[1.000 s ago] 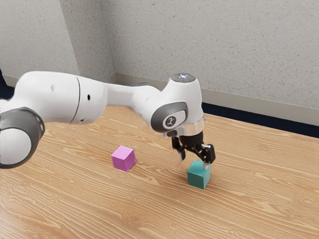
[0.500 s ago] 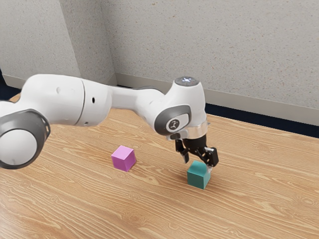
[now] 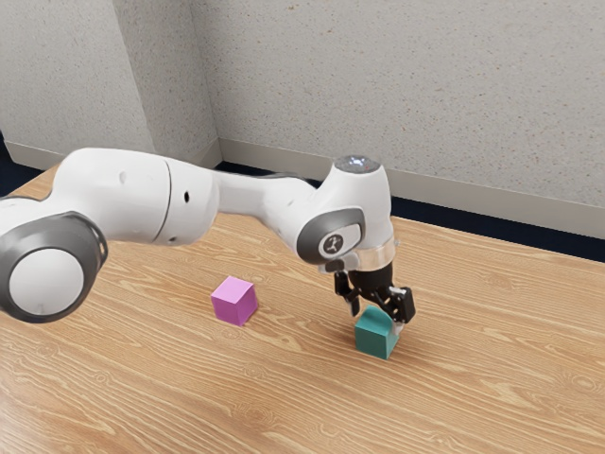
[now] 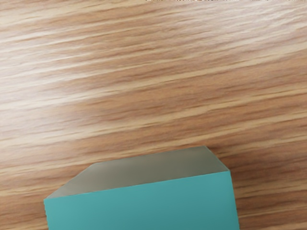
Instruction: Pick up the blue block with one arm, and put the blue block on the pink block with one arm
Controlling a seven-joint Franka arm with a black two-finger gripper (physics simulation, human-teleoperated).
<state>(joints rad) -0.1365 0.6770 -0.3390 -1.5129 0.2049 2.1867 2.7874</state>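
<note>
The blue-green block (image 3: 375, 335) rests on the wooden table (image 3: 492, 378), toward the exterior view's right. My black gripper (image 3: 376, 309) hangs directly over it, open, with one finger on each side of the block's top edge and a gap showing at both. The pink block (image 3: 234, 300) sits on the table to the exterior view's left of it, about two block widths from the arm's hand. In the wrist view the blue-green block (image 4: 144, 201) lies just under the hand, its top face and one side showing against the wood.
A grey wall with a pale baseboard (image 3: 492, 194) runs behind the table's far edge. Bare wood surrounds both blocks.
My hand has come down over the blue-green block, so the fingers now reach around its top. Both blocks stay where they were.
</note>
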